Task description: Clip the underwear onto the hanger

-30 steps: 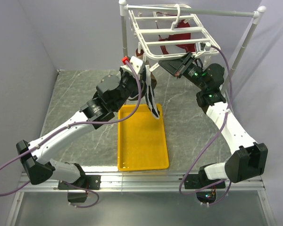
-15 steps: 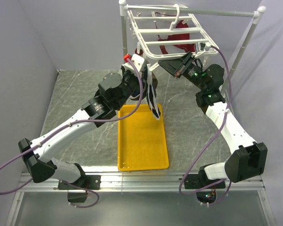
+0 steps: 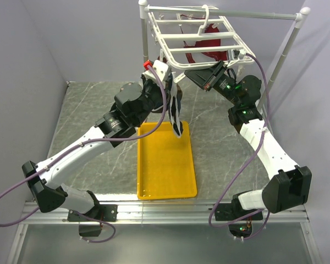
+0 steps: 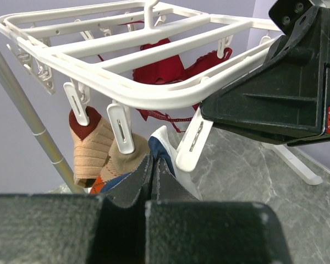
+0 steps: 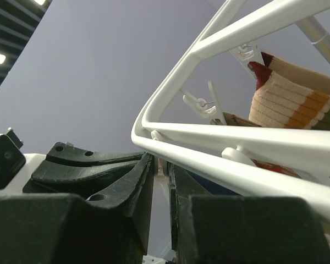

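Observation:
My left gripper (image 3: pixel 169 91) is shut on the navy underwear (image 3: pixel 177 116), which hangs from it over the far end of the yellow tray. In the left wrist view the jaws (image 4: pixel 153 160) pinch the white-edged navy fabric (image 4: pixel 160 147) right beside a dangling white clip (image 4: pixel 193 144) of the hanger (image 4: pixel 126 88). The white hanger (image 3: pixel 198 41) hangs from the stand's top bar. My right gripper (image 3: pixel 190 73) is at the hanger's near edge. Its jaws (image 5: pixel 164 164) are nearly shut on the top of a white clip (image 5: pixel 166 168) under the hanger's rim (image 5: pixel 220 165).
A dark red garment (image 3: pixel 212 44) and a brown-and-cream striped sock (image 4: pixel 91 144) hang clipped on the hanger. The white pole stand (image 3: pixel 145 38) frames it, with its other post (image 3: pixel 286 47) at the right. The yellow tray (image 3: pixel 165 170) lies on the grey table.
My left gripper has barely moved with the underwear, still close to the hanger's near edge and my right gripper. The right arm has not moved.

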Motion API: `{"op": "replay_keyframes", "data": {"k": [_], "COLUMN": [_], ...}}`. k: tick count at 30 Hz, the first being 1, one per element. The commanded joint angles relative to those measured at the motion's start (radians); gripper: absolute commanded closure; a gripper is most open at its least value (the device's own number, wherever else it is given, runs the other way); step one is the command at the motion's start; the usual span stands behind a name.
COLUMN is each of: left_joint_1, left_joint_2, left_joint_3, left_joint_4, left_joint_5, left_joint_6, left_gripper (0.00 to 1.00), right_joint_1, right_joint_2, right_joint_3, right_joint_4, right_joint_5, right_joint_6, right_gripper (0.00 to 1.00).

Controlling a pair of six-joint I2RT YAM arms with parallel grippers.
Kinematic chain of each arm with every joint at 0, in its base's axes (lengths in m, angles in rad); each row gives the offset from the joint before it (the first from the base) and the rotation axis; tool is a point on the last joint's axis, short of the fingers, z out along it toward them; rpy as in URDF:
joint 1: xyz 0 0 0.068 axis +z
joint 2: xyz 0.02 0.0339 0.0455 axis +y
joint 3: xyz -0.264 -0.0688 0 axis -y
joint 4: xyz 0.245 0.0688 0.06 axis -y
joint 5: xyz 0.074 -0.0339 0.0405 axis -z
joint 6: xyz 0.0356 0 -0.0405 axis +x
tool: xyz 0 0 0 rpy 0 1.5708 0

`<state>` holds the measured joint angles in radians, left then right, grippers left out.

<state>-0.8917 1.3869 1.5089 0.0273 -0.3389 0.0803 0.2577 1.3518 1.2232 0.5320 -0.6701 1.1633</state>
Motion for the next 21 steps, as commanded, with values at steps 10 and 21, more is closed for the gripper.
{"op": "replay_keyframes", "data": {"k": [10,21], "left_joint_1": [0.007,0.013], "left_joint_2": [0.017,0.032], "left_joint_3": [0.082,0.093], "left_joint_4": [0.008,-0.003], "left_joint_5": [0.008,0.009], "left_joint_6": [-0.074,-0.120], "left_gripper": [1.00,1.00], "right_joint_1": [0.014,0.012], "right_joint_2": [0.015,0.026], "right_joint_3": [0.007,0.013], "right_joint_4": [0.045,0.068], "right_joint_5": [0.017,0.020], "right_joint_6": [0.024,0.059], "right_gripper": [1.00,1.00]}}
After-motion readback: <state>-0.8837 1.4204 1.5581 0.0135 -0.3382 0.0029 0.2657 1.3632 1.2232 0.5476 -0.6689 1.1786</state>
